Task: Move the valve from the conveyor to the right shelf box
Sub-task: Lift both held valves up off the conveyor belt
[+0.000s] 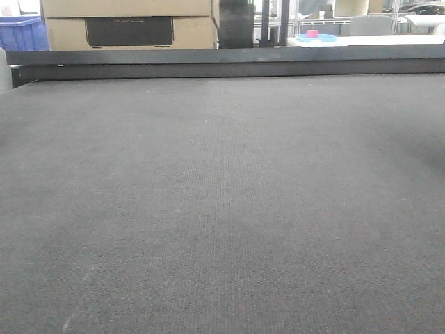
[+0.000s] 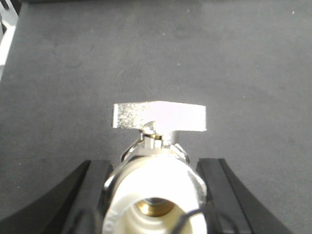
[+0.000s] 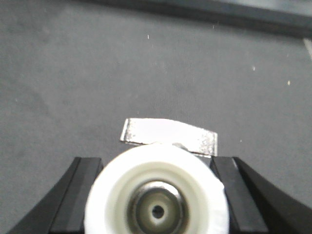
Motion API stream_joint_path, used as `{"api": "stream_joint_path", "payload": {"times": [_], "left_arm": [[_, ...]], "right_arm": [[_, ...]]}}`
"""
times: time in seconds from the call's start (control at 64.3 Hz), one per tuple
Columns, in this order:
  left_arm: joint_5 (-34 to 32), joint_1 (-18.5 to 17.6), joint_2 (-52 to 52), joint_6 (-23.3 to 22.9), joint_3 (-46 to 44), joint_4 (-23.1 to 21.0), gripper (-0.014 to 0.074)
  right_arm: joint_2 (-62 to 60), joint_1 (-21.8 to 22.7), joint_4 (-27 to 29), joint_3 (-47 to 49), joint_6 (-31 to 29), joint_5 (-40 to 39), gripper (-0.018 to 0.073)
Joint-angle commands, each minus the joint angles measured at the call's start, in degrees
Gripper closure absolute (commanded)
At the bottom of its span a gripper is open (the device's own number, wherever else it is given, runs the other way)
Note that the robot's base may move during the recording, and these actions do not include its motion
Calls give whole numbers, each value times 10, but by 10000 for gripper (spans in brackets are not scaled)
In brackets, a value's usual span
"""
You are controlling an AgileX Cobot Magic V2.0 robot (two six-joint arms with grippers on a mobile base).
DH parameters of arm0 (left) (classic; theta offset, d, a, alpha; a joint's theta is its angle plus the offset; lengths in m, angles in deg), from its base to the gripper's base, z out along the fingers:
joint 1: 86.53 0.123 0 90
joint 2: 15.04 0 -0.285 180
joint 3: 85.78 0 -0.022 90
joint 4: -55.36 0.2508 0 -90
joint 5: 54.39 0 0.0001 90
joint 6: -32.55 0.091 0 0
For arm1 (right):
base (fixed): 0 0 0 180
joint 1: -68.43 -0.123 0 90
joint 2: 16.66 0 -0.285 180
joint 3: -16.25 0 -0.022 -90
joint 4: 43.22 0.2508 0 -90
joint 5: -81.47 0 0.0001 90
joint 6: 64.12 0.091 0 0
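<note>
The conveyor (image 1: 222,209) is a wide dark grey woven belt with a black rail (image 1: 222,64) along its far edge. No valve or gripper shows in the front view. In the left wrist view my left gripper (image 2: 153,165) is shut on a white and metal valve (image 2: 153,187). Its flat silver handle (image 2: 159,117) lies crosswise over the belt (image 2: 219,58). In the right wrist view my right gripper (image 3: 156,163) is shut on a second white-ended valve (image 3: 156,195) with a silver handle (image 3: 168,136), above the belt (image 3: 97,73). The right shelf box is out of view.
Behind the rail stand cardboard boxes (image 1: 128,24), a blue crate (image 1: 21,33) at far left and a blue tray with a pink object (image 1: 313,36) on a white table at the back right.
</note>
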Motion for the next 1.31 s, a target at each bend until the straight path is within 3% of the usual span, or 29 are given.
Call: {"api": "stream_joint_path", "payload": {"times": [0.0, 1.29], "left_arm": [[-24, -3, 7, -4, -5, -8, 708], [-25, -3, 7, -4, -3, -7, 708]], "right_arm": [[-12, 0, 2, 6, -3, -44, 713], [-12, 0, 2, 6, -3, -86, 713]]}}
